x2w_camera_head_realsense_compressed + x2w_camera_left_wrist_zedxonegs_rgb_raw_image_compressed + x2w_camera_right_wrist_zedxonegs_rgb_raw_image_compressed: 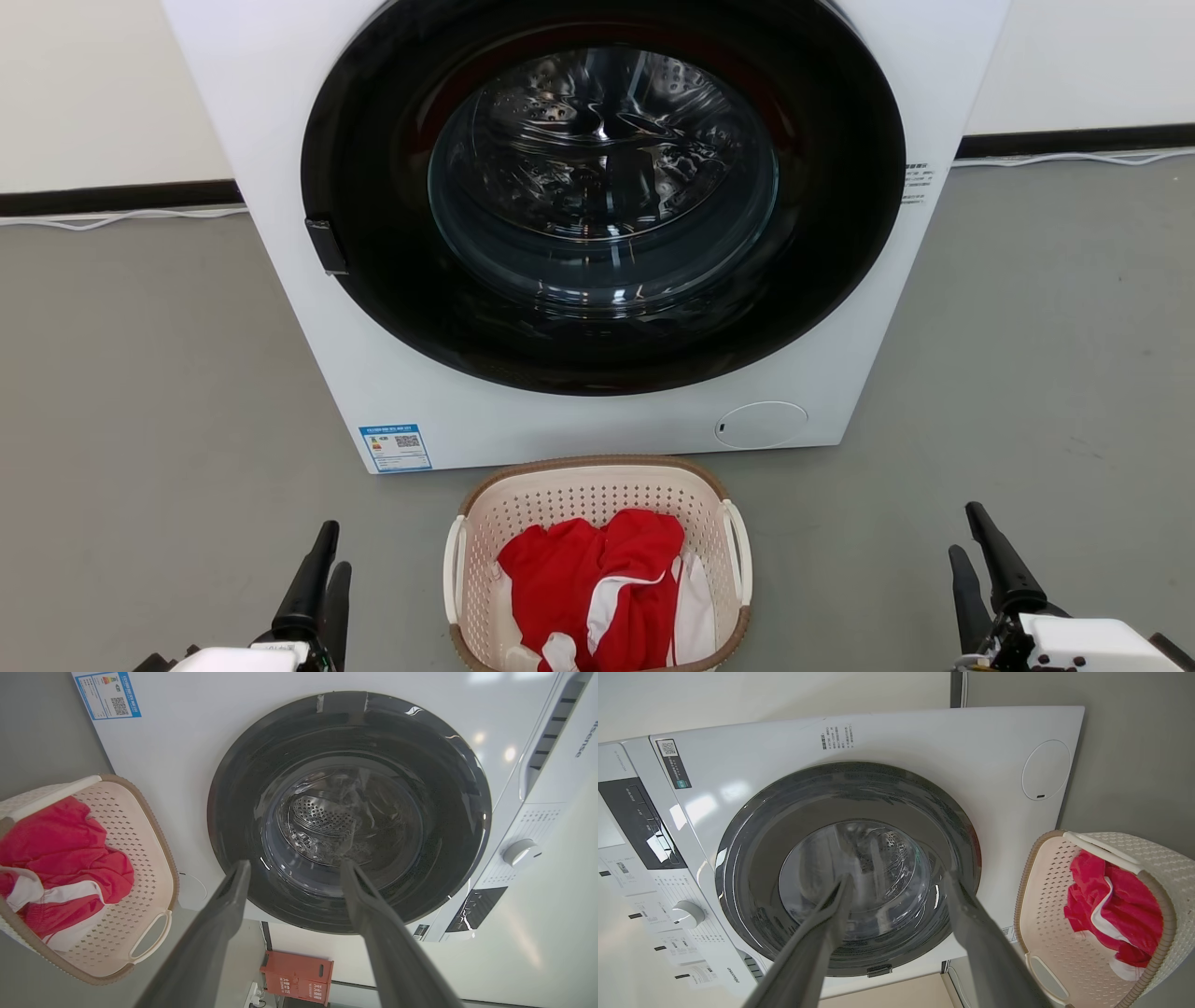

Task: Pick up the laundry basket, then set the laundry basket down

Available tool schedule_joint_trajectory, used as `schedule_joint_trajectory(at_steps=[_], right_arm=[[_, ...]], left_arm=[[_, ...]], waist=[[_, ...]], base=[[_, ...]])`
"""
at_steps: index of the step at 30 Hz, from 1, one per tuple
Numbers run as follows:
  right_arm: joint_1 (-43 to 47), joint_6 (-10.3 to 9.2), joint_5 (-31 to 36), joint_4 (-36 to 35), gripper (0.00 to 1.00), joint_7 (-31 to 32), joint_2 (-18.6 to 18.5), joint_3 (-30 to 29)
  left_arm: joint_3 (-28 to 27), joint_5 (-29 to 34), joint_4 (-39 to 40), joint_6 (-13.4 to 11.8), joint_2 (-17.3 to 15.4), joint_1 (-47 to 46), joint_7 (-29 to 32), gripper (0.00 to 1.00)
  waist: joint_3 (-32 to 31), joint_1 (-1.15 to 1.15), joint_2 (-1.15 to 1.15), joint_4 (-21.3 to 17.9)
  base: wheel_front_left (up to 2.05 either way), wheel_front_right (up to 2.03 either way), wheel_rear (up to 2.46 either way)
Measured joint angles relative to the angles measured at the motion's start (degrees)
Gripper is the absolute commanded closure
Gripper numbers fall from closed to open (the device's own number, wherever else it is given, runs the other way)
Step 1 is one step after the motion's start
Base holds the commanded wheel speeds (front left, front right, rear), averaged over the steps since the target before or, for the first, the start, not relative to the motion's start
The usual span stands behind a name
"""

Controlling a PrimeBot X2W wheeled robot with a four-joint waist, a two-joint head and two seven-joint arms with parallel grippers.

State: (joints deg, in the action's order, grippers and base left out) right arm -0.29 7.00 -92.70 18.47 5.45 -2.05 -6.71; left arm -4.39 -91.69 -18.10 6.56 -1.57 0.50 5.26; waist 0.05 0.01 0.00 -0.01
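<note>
While the white washing machine takes up the far side of the grey floor with its dark round door facing the robot, the laundry basket stands on the floor just in front of the machine's lower edge, apart from it. It lies between the two arms, with its near side cut off by the bottom of the head view. A red garment with white trim lies crumpled inside.

The coming lift turns on how the basket lies between the arms. Its long axis appears to run from left to right across the machine's front, so its two short ends face outward, one to each arm. The left handle is on the end toward the left arm and the right handle on the end toward the right arm.

The left end effector hangs low at the robot's left, with the basket inward to its right and about level with it. Its fingers are spread and hold nothing. The right end effector mirrors it on the other side, also spread and empty, with the basket inward to its left. Neither touches the basket. In the head view the left one looks nearer to its end than the right one does. Both would likely have to swing inward, the right one farther.
</note>
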Motion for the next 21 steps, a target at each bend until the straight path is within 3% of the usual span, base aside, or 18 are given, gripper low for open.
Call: schedule_joint_trajectory(at_steps=[9,21], right_arm=[[0.01,0.00,3.05,-0.99,0.00,-1.63,0.00,0.90],[0.08,0.00,13.72,-3.32,0.00,-3.46,-0.01,1.43]], left_arm=[[0.85,3.93,2.22,-1.16,-0.03,0.02,-1.53,0.00],[2.81,14.95,5.37,-3.13,-0.10,0.05,-3.35,0.00]], waist=[[0.07,0.00,0.00,-0.02],[0.16,-0.01,0.00,0.00]], base=[[0.00,0.00,0.00],[0.00,0.00,0.00]])
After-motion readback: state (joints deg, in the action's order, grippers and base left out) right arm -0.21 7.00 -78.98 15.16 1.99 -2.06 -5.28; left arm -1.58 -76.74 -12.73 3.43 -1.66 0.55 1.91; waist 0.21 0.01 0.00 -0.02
